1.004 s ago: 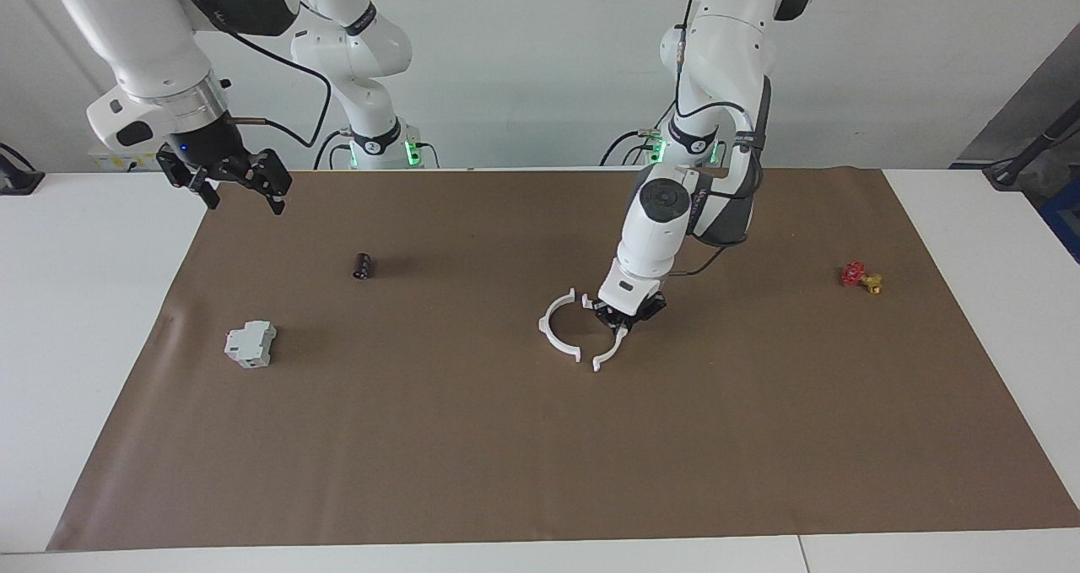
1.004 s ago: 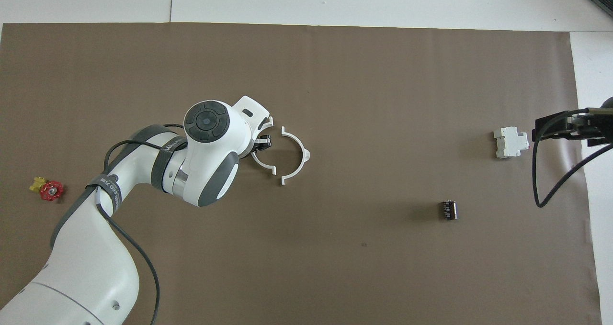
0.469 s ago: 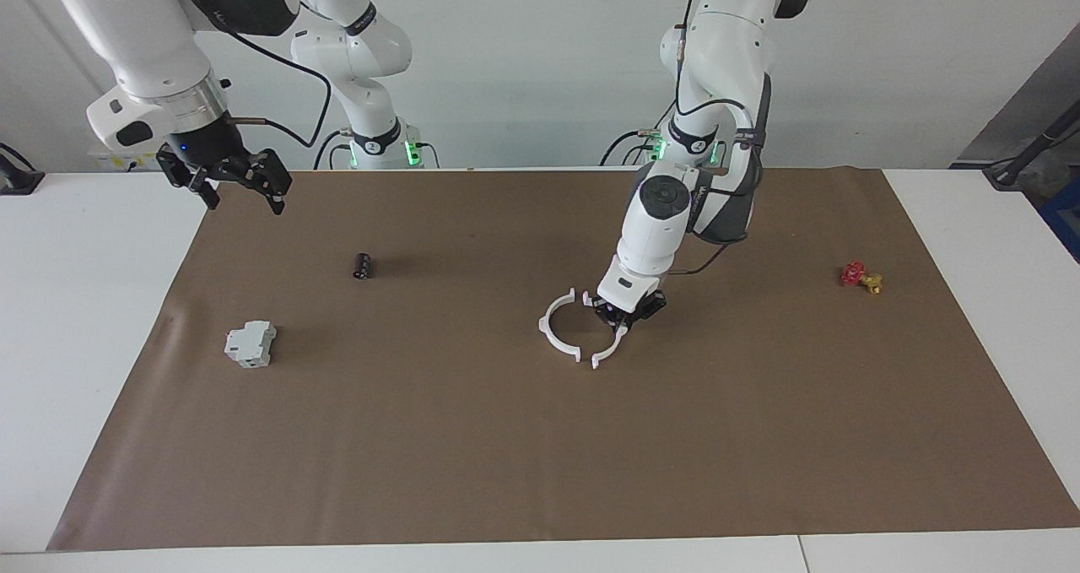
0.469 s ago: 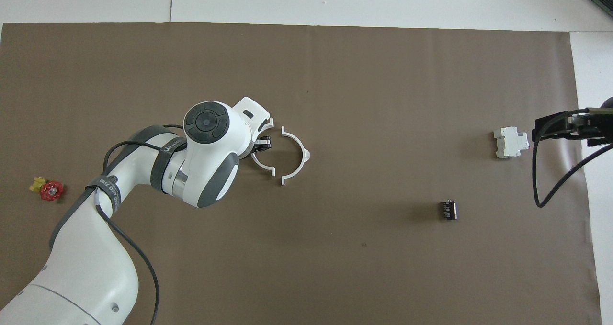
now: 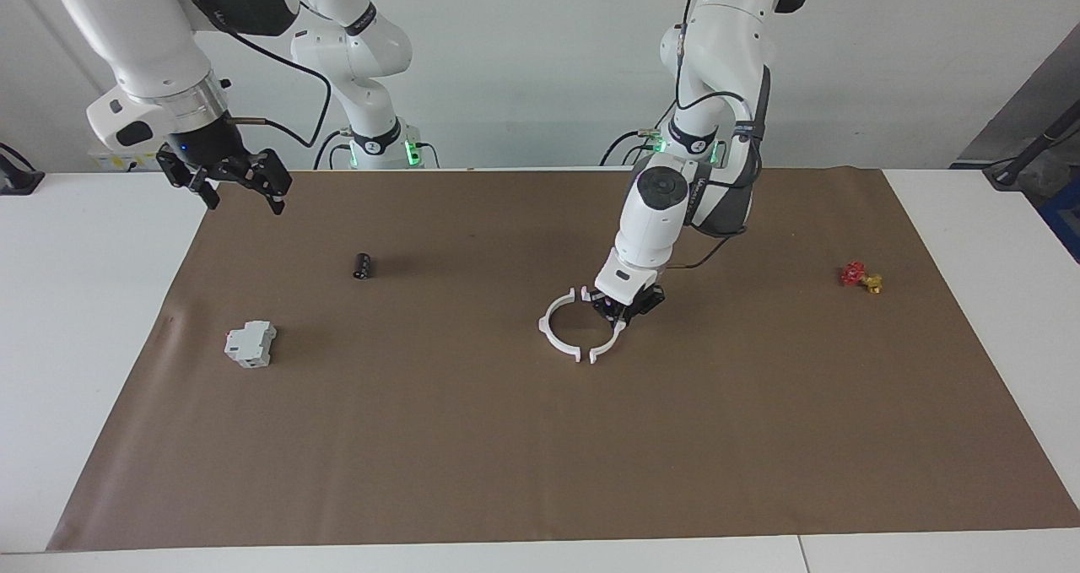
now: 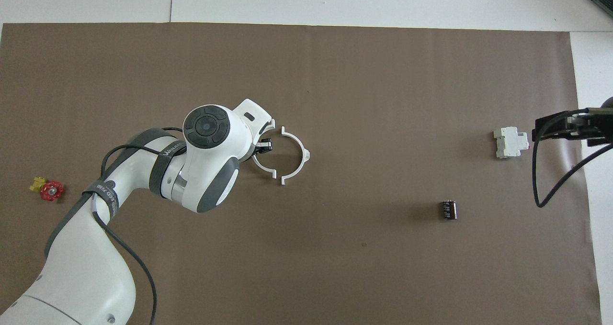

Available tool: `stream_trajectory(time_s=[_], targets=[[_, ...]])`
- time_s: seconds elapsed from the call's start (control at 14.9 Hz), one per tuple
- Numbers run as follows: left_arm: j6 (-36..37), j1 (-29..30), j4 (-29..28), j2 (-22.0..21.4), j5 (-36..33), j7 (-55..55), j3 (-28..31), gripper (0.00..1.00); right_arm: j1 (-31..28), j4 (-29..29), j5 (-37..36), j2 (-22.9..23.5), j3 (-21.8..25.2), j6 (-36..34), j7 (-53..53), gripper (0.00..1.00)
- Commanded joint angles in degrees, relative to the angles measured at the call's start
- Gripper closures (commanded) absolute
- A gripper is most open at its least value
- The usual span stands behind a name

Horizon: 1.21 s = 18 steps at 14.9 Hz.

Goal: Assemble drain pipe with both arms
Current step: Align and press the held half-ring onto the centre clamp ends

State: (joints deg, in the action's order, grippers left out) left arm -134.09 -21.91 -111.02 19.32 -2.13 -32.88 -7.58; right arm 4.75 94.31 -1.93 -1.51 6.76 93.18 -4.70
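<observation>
The drain pipe is two white half-circle arcs in the middle of the brown mat. My left gripper (image 5: pixel 622 310) (image 6: pixel 264 145) is shut on one arc (image 5: pixel 606 347) (image 6: pixel 262 166), and the arm hides that arc's upper part. The other arc (image 5: pixel 545 327) (image 6: pixel 301 149) lies free beside it, toward the right arm's end. Their open sides face each other, and the end tabs are close but a small gap still separates them. My right gripper (image 5: pixel 245 186) (image 6: pixel 550 124) hangs open and holds nothing, raised over the mat's edge at its own end of the table, where the right arm waits.
A grey-white boxy block (image 5: pixel 251 343) (image 6: pixel 510 142) and a small black cylinder (image 5: pixel 363 266) (image 6: pixel 448 209) lie toward the right arm's end. A red and yellow valve piece (image 5: pixel 859 277) (image 6: pixel 48 189) lies toward the left arm's end. The brown mat (image 5: pixel 540 455) covers most of the table.
My left gripper has carried its arc a little toward the free arc, narrowing the gap between their tabs. The right arm has not moved.
</observation>
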Motion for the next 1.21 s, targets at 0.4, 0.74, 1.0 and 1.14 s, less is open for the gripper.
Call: stream_trajectory(time_s=[0.4, 0.74, 1.0, 1.14], targets=[[-3.6, -0.7, -3.2, -0.9, -1.6, -0.4, 0.7, 1.0, 0.1, 1.0, 1.0, -1.0, 0.4, -0.5, 1.2, 0.0], [-3.8, -1.0, -2.9, -0.5, -1.6, -1.5, 0.7, 1.0, 0.1, 1.0, 1.0, -1.0, 0.4, -0.5, 1.2, 0.0], [-5.1, -1.6, -2.7, 0.8, -1.6, -2.2, 0.8, 1.0, 0.1, 1.0, 1.0, -1.0, 0.4, -0.5, 1.2, 0.0], [-5.2, -2.3, -2.6, 0.8, -1.6, -2.8, 0.8, 1.0, 0.1, 1.0, 1.0, -1.0, 0.4, -0.5, 1.2, 0.0]])
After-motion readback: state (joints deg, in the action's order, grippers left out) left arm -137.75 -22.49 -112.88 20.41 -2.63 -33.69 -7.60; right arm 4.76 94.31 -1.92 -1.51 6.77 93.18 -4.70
